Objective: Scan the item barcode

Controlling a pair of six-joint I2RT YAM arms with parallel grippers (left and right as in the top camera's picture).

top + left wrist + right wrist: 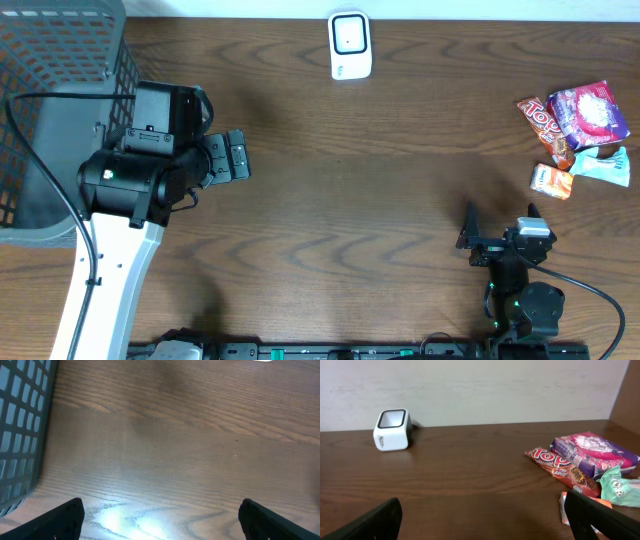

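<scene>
Overhead view: a dark brown wood-grain table (360,200) fills the frame, its grain running side to side. At 12 o'clock, against the far edge, a small white barcode scanner (350,45) sits upright, with bare wood all round it. At about 2 o'clock lies the cluster of snack items: a red bar wrapper (545,125) partly under a pink-and-purple bag (590,112), a mint-green packet (605,165) just below them, and a small orange packet (552,181) at the cluster's near-left corner. None of them is touched by either arm. A grey mesh basket (60,100) takes the 10 o'clock corner, and a black cable (45,165) loops across it.

The left pincer (238,157) sits at 9 o'clock beside the basket, released. Its wrist camera shows both fingertips spread wide over bare wood, with a bright patch of glare (115,520) between them. The right pincer (500,225) stands at 5 o'clock, well apart from the snacks, also released and grasping nothing. From the right wrist camera, a plain pale wall (470,385) rises straight behind the table's far edge, and the scanner stands just in front of it.
</scene>
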